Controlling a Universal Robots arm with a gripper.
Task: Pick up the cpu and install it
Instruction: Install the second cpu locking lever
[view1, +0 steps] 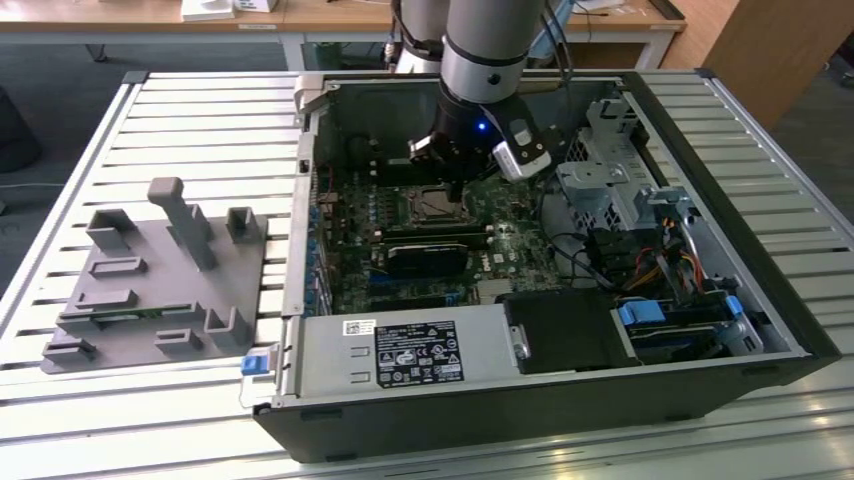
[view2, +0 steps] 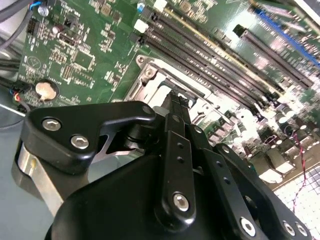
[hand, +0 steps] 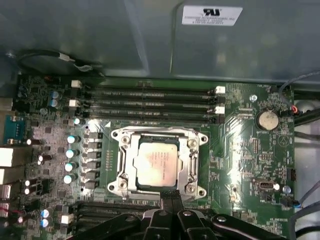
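cpu sits flat in the socket on the motherboard, at the centre of the first wrist view; silvery top with a warm glare, faint print too small to read. white labels on the case wall at 12 o'clock and on the power supply carry writing i leave unread. arm reaches straight down into the open case. tool hangs just off the socket's 6 o'clock edge, fingers pressed together, pinching nothing. grey tray lies on the slatted surface.
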